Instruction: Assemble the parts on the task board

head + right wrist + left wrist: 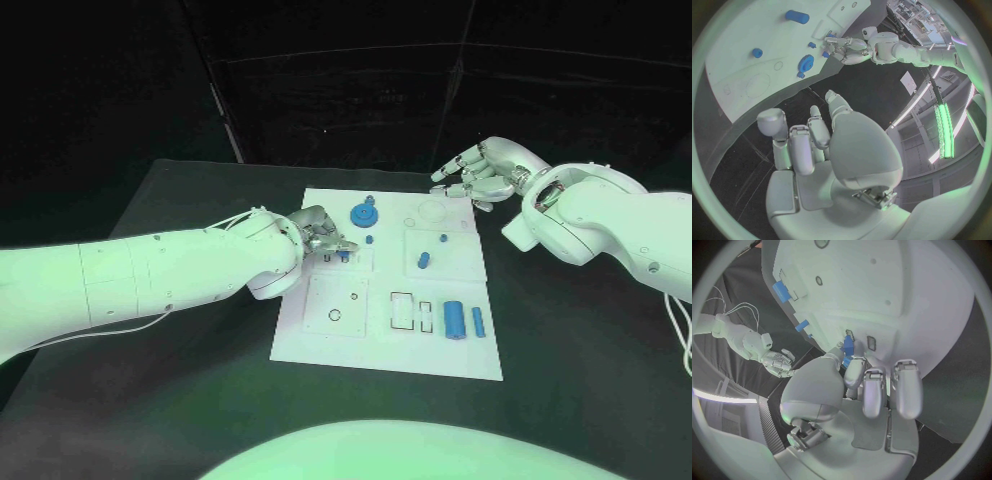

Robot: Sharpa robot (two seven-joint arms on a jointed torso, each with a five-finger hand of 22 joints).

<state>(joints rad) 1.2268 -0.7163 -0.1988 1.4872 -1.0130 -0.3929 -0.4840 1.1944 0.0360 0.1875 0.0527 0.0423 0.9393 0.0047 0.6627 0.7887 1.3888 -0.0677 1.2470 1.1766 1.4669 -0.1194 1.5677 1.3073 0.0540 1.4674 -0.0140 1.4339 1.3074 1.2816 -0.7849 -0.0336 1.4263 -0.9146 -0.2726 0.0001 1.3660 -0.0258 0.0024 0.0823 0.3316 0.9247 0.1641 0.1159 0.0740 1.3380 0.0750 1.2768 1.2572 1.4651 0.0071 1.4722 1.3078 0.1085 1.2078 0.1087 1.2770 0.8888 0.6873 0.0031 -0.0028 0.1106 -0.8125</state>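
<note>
The white task board lies mid-table. My left hand hovers low over its left middle and pinches a small blue part between thumb and a finger, right at the board's small slots. The same blue part shows at the left hand in the right wrist view. My right hand hangs above the board's far right corner, fingers apart and loosely bent, holding nothing. Its palm faces the board's edge.
On the board lie a blue gear, a small blue peg, a short cylinder, a long cylinder and a thin bar. Empty cut-outs sit near the front. Black table surrounds the board.
</note>
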